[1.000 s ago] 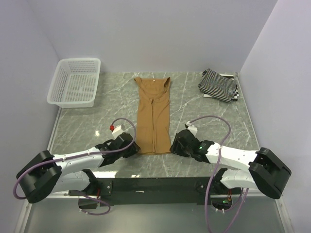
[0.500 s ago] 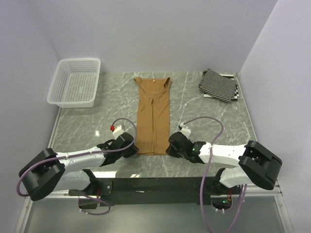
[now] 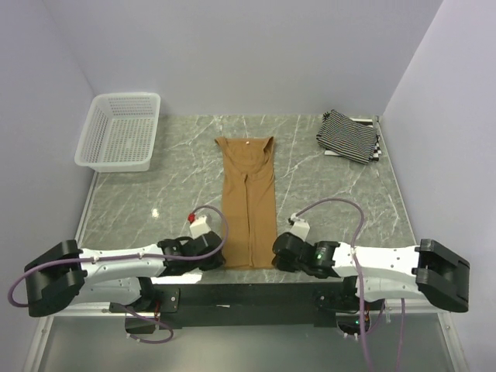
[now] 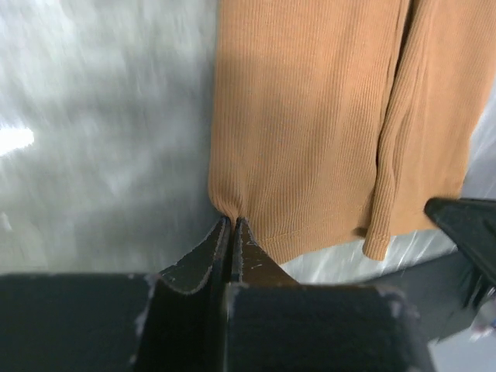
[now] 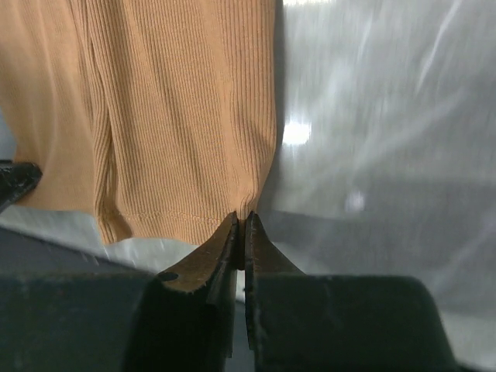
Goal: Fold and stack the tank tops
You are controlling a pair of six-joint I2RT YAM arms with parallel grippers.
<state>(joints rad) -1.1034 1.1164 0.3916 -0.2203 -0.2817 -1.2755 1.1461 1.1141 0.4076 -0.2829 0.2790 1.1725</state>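
The tan-brown tank top lies flat in the middle of the table as a long, narrow strip, its scooped neck end far and its straight hem close to the table's near edge. It is a fine knit with close lengthwise ribs, matte and soft, and a row of stitching runs just inside the hem. A lengthwise fold down its middle makes one side overlap the other, so the near edge is slightly stepped.

The left gripper is pressed together on the near left corner of the hem; its dark, wedge-shaped fingers taper to thin scuffed tips that meet with only the cloth between them, and the knit puckers into a small gather there. The right gripper is likewise closed on the near right corner, its tips nipping a little peak of ribbed fabric.

The table is a glossy grey-green stone-look slab with pale veins and bright reflections. At its far right corner the striped tank tops sit folded in a soft, rumpled pile, the upper one in fine dark and pale stripes, a bolder black-and-white edge showing at its right. A white plastic mesh basket, rectangular with a flared rim, stands at the far left
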